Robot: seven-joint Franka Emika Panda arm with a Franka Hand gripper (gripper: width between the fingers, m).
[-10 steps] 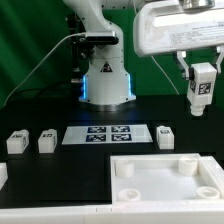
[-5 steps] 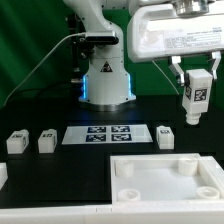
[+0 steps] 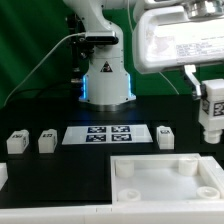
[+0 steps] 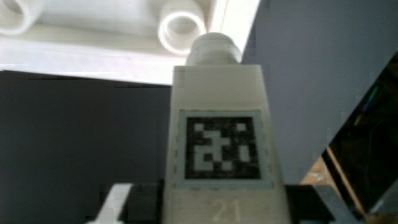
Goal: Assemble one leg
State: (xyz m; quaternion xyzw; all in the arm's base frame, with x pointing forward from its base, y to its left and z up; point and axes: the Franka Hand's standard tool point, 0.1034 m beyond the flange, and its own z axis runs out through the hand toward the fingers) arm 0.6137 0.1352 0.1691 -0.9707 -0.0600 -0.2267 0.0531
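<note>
1. Leg [image 3: 211, 120] is up in the air, hanging upright over the worktop [image 3: 60, 175] near its front corner on the exterior view's right. It sits high up, just off the near right corner of the white tray [image 3: 150, 166] and isn't touching it, as far as I can tell.
2. Hand [image 3: 209, 90] is pinching the leg at its upper end, on two opposite flat sides, with the tag [image 3: 213, 105] left uncovered.
3. Wrist view: the leg [image 4: 221, 110] has a round peg [image 4: 214, 45] on its free end, pointing down at the tray, with a corner hole [image 4: 180, 30] close by.
4. My guess is it's light, stiff plastic with smooth faces, so it won't crush but it could twist or slide in the pinch. Holding the flat sides up high looks right, since that keeps the peg end clear.
5. Spare legs [image 3: 15, 142] [image 3: 46, 142] [image 3: 165, 135] lie on the worktop in a row with the marker board [image 3: 105, 134]. Two are toward the left edge, and one is just beside the board's right end.
</note>
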